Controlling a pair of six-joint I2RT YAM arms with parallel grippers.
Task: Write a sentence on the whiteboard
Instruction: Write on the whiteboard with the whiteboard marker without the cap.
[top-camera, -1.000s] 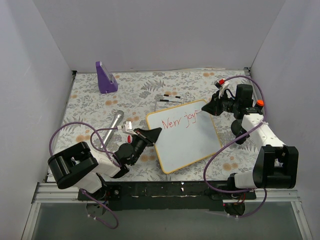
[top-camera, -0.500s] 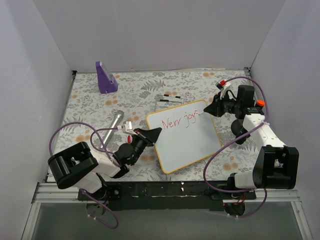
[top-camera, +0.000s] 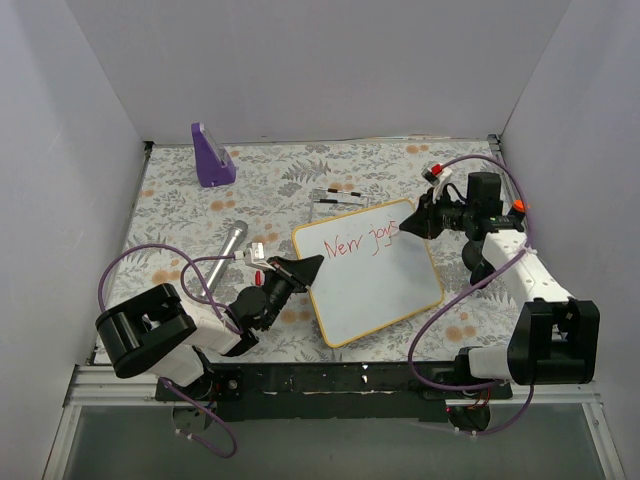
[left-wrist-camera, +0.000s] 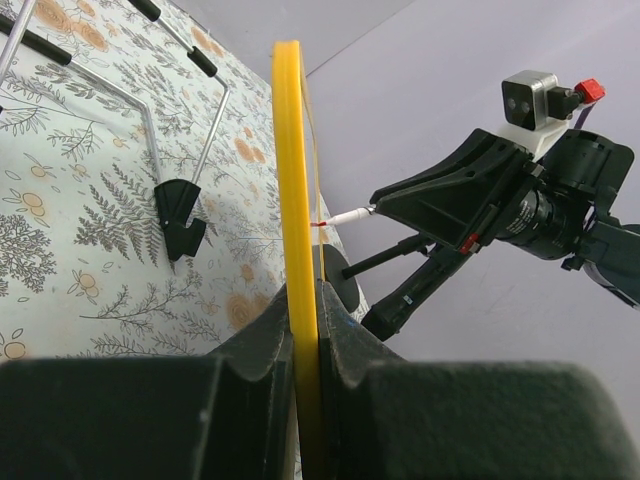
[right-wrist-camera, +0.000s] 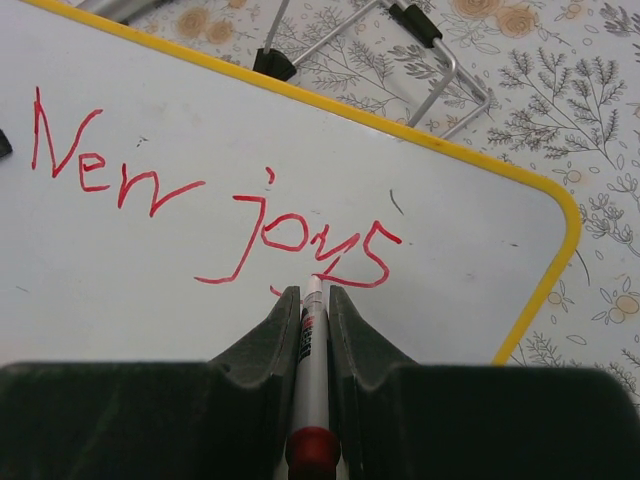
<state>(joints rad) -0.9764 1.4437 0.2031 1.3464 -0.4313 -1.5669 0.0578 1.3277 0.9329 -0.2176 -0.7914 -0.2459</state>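
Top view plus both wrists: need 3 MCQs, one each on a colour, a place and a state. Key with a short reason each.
1. What colour is the writing on the whiteboard?
A. blue
B. red
C. black

2. Where is the purple stand?
A. lying on the whiteboard
B. beside the right arm's base
C. at the far left corner of the table

3. What are the left fingers doing?
A. shut on the whiteboard's edge
B. open above the table
C. holding a marker

Key:
1 B, the strokes are red in the right wrist view.
2 C, the top view shows it by the back wall on the left.
3 A, the left wrist view shows the yellow frame pinched between them.
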